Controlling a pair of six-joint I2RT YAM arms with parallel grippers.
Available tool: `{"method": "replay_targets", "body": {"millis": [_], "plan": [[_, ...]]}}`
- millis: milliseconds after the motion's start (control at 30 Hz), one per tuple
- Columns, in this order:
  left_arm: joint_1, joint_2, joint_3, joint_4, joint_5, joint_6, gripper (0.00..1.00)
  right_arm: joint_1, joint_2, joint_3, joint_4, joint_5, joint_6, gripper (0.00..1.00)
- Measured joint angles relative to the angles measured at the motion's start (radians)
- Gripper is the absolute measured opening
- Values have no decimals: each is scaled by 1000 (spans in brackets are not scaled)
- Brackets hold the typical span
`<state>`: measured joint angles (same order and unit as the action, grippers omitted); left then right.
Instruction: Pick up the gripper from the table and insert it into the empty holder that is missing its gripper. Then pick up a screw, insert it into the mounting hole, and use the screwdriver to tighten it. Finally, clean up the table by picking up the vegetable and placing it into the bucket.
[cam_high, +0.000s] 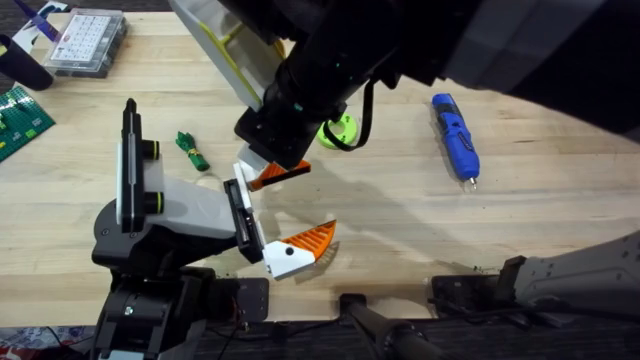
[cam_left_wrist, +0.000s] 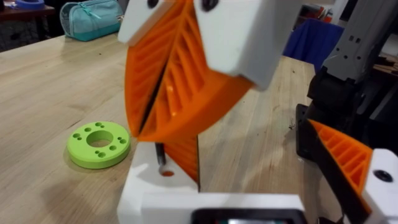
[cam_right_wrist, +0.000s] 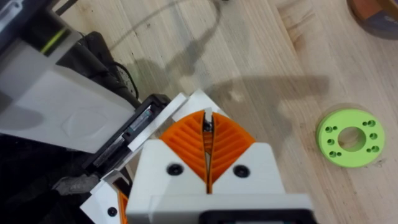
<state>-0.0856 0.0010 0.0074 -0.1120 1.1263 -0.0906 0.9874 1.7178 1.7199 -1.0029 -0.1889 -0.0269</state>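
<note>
We have the right gripper (cam_right_wrist: 207, 127) clamped tight on a small screw, poised over the screw hole in the holder's (cam_high: 190, 205) finger, apparently lining up the insertion.

Lime-green round piece (cam_high: 340, 129) mid-table, clear compartment box (cam_high: 88, 41) far left corner, green circuit board (cam_high: 18, 118) at left edge

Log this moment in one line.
step: insertion | right fingers: shut on a screw, at the holder | screwdriver: on table
</note>
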Motion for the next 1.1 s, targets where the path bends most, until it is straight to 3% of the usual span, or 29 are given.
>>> {"method": "replay_targets", "body": {"millis": [700, 1100], "plan": [[0, 0, 0, 0, 3, -7, 987, 0, -6, 0, -10, 1, 0, 15], [0, 0, 0, 0, 3, -7, 987, 0, -77, 1, -7, 1, 0, 15]]}}
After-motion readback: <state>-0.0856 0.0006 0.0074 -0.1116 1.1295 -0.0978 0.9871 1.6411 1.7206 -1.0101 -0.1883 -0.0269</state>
